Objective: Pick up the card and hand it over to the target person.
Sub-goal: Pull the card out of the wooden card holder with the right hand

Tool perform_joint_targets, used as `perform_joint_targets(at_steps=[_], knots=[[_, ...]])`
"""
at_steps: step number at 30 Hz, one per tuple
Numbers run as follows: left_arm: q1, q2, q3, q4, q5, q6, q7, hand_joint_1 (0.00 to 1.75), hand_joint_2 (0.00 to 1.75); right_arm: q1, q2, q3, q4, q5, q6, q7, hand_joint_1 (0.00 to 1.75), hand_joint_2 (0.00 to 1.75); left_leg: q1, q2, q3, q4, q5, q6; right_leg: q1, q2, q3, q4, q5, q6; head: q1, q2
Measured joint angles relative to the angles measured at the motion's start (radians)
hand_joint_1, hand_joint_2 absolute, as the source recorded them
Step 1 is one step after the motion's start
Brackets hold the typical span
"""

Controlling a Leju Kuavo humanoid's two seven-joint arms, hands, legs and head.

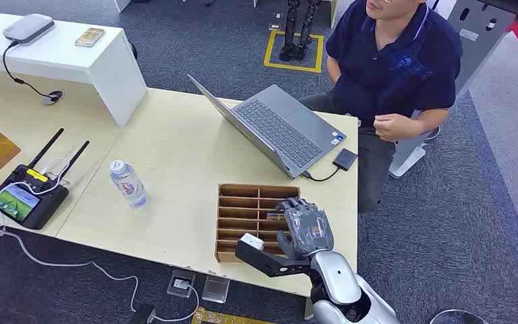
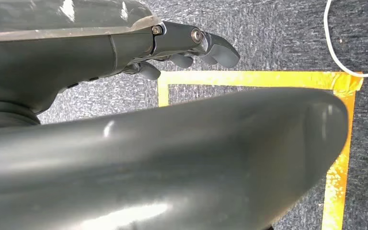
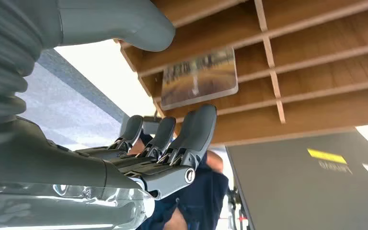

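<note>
Fingers of the right hand [image 1: 305, 229] spread apart over the wooden rack [image 1: 243, 202] on the table's [image 1: 175, 142] near right part, holding nothing. A person [image 1: 391, 61] sits far right. The left hand [image 2: 191, 45] hangs over carpet, fingers nearly straight, holding nothing. The card [image 3: 200, 76] stands in a rack slot, blurry and shiny, just past the right fingertips [image 3: 203, 117].
</note>
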Motion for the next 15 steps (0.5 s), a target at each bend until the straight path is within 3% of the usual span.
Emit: perform_joint_targets(at_steps=[6,12,15], knots=[[0.000,-0.001,-0.003,0.000,-0.003,-0.002,-0.006,0.00,0.00,-0.005,0.006,-0.003,0.022,-0.003,-0.011,-0.010,0.78,1.75,0.000,0.000,0.000,0.000,0.000,0.000,0.000,0.000,0.000,0.000,0.000,0.000,0.000,0.000],[0.000,-0.001,-0.006,0.001,-0.006,-0.004,-0.002,0.00,0.00,-0.010,0.001,-0.011,0.004,0.005,-0.024,-0.005,1.30,1.75,0.000,0.000,0.000,0.001,0.000,0.000,0.000,0.000,-0.001,0.001,0.000,0.000,0.000,0.000],[0.000,-0.001,-0.005,0.001,-0.004,-0.005,-0.001,0.00,0.00,-0.007,-0.005,-0.022,-0.027,0.011,-0.039,-0.001,1.32,1.75,0.000,-0.001,-0.001,0.001,0.000,0.000,0.000,-0.001,0.000,0.001,-0.001,0.000,0.000,0.000]])
